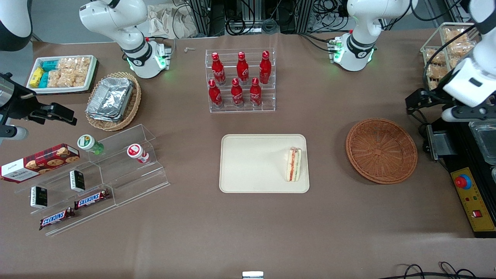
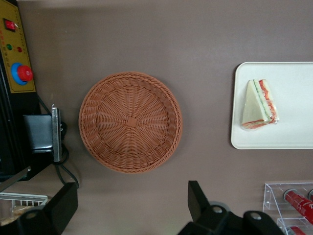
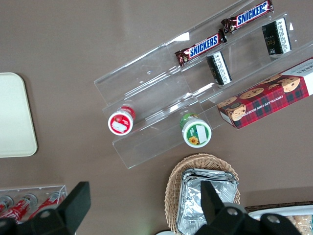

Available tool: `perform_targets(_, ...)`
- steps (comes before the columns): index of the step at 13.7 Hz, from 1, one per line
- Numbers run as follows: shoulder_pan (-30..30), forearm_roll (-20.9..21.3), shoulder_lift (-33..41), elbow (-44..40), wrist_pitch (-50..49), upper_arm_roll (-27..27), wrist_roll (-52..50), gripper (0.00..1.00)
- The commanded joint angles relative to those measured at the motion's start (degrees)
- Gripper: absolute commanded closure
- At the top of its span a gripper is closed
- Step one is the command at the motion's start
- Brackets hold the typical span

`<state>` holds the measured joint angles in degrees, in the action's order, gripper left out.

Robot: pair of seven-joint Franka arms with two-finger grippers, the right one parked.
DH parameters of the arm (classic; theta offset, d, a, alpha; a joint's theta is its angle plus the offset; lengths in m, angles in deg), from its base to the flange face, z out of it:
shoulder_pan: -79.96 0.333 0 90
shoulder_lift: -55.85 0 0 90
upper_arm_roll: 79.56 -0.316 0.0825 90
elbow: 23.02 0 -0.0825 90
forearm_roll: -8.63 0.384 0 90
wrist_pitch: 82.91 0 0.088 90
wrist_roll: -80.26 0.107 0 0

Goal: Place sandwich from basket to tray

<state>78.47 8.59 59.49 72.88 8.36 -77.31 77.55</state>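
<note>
Front view: sandwich (image 1: 293, 164) lying inside the cream-beige tray (image 1: 252, 162), close to the rim at the working arm's end, cut edge with orange-red and green filling facing up. Round reddish-brown wicker basket (image 1: 381, 150) beside the tray toward the working arm's end, apart from it, holding nothing. Left gripper (image 1: 416, 101) raised near the table edge at the working arm's end, farther from the camera than the basket, dark and partly hidden by the white arm; finger spacing not readable here. Clear rack of red cola bottles (image 1: 240, 79) farther from the camera than the tray. Toward the parked arm's end: tan oval wicker basket with foil containers (image 1: 112, 100), white tray of snack packets (image 1: 62, 73), stepped clear display (image 1: 100, 174) with two Snickers bars (image 1: 73, 209), a box of chocolate chip cookies (image 1: 38, 162), and two small capped bottles. Black control box with a red button (image 1: 471, 193) at the working arm's end.

Left wrist view: gripper (image 2: 129, 210) hovering high above the table, black fingers (image 2: 198, 200) spread wide with nothing between them. Basket (image 2: 130, 122) seen from above, bare weave only. Sandwich (image 2: 259, 104) flat on the tray (image 2: 293, 132), well apart from the basket.

Right wrist view: only a corner of the tray (image 3: 14, 117) visible, bare; the stepped display, Snickers bars, cookie box and foil containers also in sight.
</note>
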Motion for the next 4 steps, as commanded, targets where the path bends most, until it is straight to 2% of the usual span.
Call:
perform_targets(1,-2.11,-0.75,0.93,0.17,-0.84,-0.67,-0.10,0.00)
perform_targets(4,-2.55,-0.66,0.67,-0.02,-0.84,-0.32,-0.19,0.00)
